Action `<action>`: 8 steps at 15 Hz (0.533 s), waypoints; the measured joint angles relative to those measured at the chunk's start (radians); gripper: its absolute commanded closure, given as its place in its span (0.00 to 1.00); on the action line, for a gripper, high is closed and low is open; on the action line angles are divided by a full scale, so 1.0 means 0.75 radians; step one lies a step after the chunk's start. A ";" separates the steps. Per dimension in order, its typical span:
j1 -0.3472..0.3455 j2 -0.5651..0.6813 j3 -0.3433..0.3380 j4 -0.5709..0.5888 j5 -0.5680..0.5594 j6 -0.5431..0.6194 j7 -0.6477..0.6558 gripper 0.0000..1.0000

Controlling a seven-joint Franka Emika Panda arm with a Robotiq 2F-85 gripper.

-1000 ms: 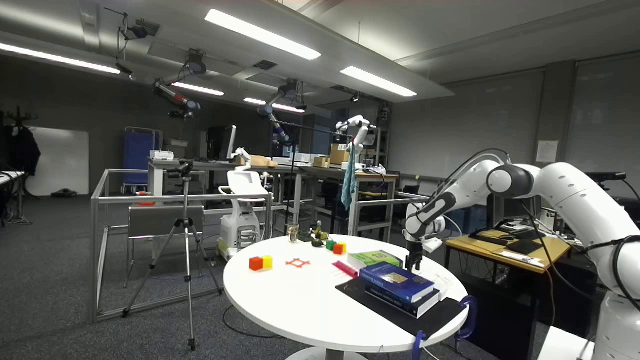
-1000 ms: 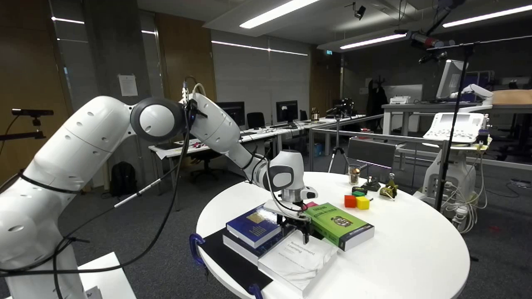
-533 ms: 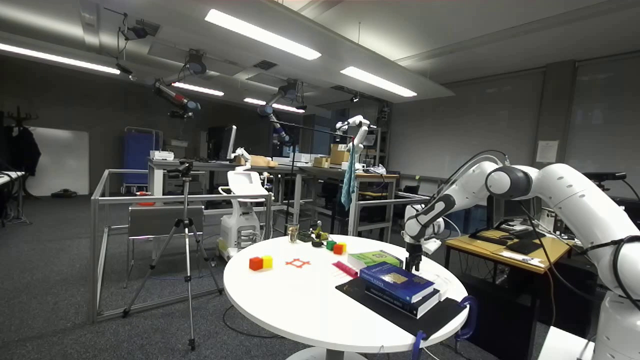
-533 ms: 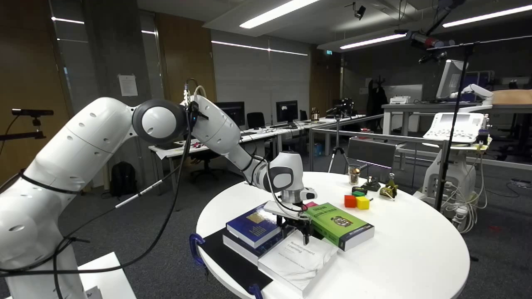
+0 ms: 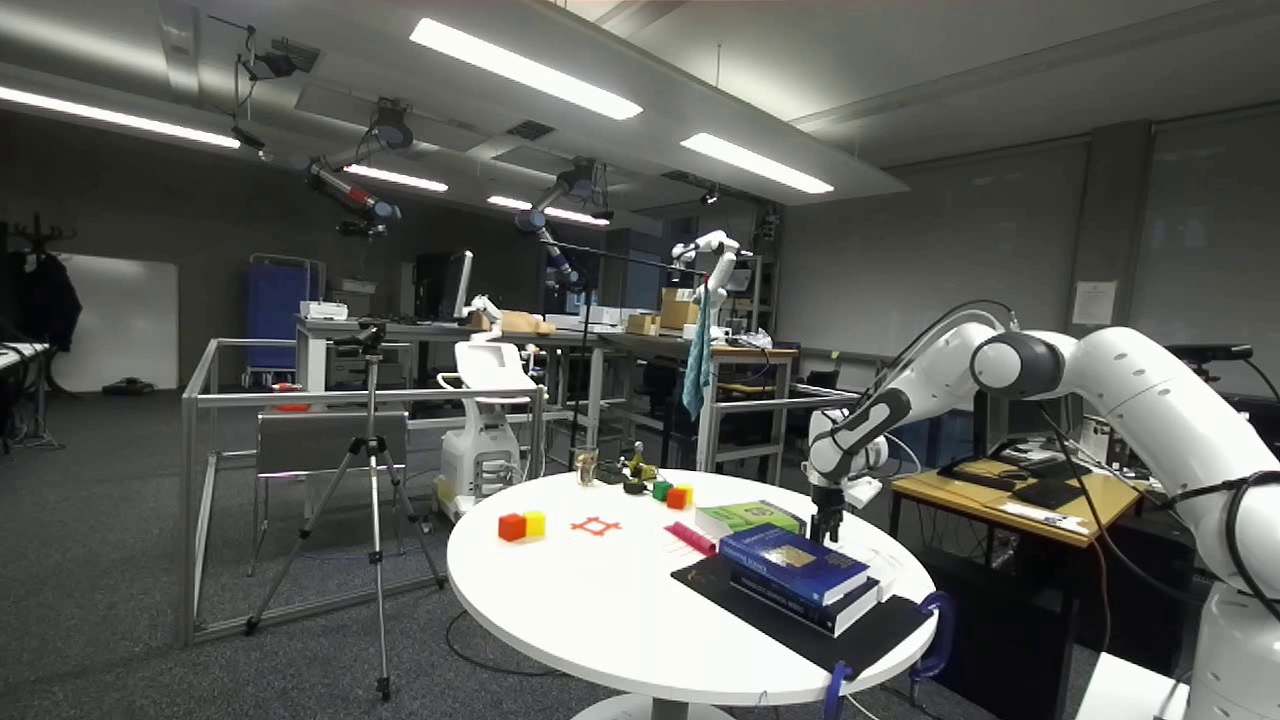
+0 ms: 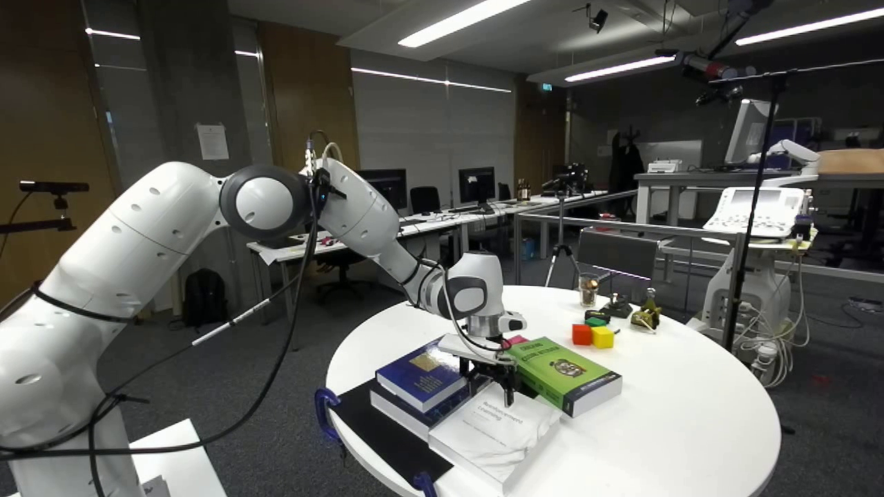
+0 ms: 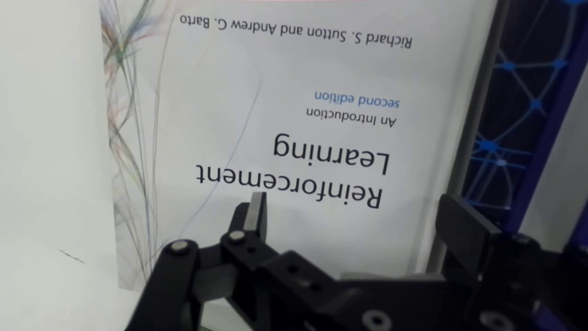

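Observation:
My gripper [image 7: 353,207] is open and empty, with its jaws wide apart. It points down over the white book [image 7: 298,69], titled Reinforcement Learning. In the wrist view one of the fingers [image 7: 256,214] is over the cover and the other is by the book's edge, beside the dark blue patterned book [image 7: 528,92]. Whether the tips touch the cover I cannot tell. In an exterior view the gripper [image 6: 494,386] is over one end of the white book [image 6: 494,428]. A blue book [image 6: 421,376] lies on the dark book beside it. A green book [image 6: 566,369] lies close by.
The round white table [image 5: 600,610] has a black mat [image 5: 720,585] under the stacked books and blue clamps [image 5: 935,635] at its edge. A pink item [image 5: 690,538], coloured cubes [image 6: 592,335], a glass [image 6: 588,290] and small figures [image 6: 647,314] stand on it.
The arm and gripper shifted very slightly between the two earlier moments. Over the last half second nothing visibly moves. The books stay in place.

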 measured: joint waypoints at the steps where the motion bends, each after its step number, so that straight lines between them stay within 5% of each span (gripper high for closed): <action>1: -0.001 0.000 0.000 0.000 0.002 0.000 0.001 0.00; 8: -0.019 0.002 0.000 0.000 0.012 0.000 0.001 0.00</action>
